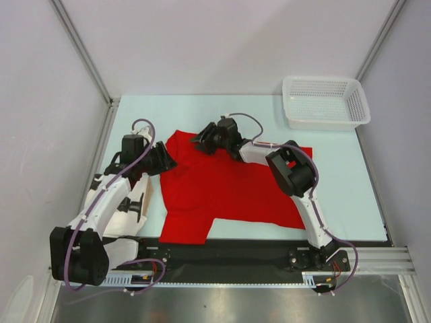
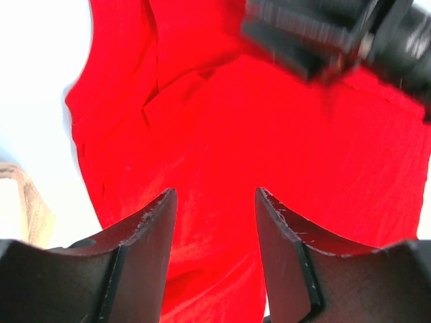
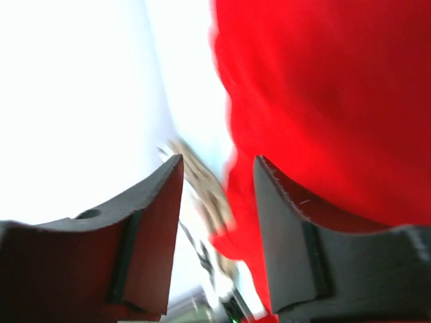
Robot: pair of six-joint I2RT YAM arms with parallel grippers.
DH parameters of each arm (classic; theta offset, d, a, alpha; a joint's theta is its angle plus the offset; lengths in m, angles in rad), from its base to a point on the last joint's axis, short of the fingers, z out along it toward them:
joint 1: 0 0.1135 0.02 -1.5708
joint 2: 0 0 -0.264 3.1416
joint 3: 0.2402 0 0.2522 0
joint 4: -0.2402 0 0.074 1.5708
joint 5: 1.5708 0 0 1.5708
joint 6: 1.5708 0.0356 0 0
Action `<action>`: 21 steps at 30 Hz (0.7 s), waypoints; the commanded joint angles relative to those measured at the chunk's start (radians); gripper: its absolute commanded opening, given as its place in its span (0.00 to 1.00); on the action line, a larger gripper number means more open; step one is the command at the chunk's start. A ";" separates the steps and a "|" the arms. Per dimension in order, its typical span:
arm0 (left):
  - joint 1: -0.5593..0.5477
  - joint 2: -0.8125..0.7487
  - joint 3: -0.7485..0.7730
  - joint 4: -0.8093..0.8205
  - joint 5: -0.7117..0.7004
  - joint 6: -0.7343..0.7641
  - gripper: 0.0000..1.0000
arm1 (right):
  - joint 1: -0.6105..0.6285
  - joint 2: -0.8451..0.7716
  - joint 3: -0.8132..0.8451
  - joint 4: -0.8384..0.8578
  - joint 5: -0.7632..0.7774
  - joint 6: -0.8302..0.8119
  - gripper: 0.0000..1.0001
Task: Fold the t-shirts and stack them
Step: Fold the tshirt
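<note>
The red shirt is lying spread out on the table, just past both arm bases. The left claw sits at the shirt's left edge, pointing in toward it. On its own cam the fingers are parted with a clear gap and nothing pinched, and the cloth fills pretty much everything ahead of and under the tips. The left arm reaches along the table's left side, elbow raised.

The right claw is at the shirt's far left corner, fingers apart too, nothing between them. The shirt's edge runs through the right side of its gap, with bare table to the left, though that view's pretty blurry. The right arm reaches diagonally across the shirt, elbow raised.

A white basket sits well apart from both claws, at the far right corner.
</note>
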 commanded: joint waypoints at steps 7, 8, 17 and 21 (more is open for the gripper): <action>0.025 0.037 -0.051 0.128 0.092 -0.009 0.65 | -0.059 0.006 0.299 -0.139 -0.089 -0.081 0.62; 0.025 0.076 -0.049 0.144 0.107 -0.006 0.67 | -0.057 -0.024 0.284 -0.185 -0.098 -0.130 0.63; -0.042 0.236 -0.041 0.214 0.152 -0.048 0.62 | -0.071 -0.298 -0.026 -0.438 -0.070 -0.405 0.62; -0.102 0.327 -0.018 0.234 0.095 -0.096 0.66 | -0.071 -0.352 -0.144 -0.365 -0.083 -0.356 0.62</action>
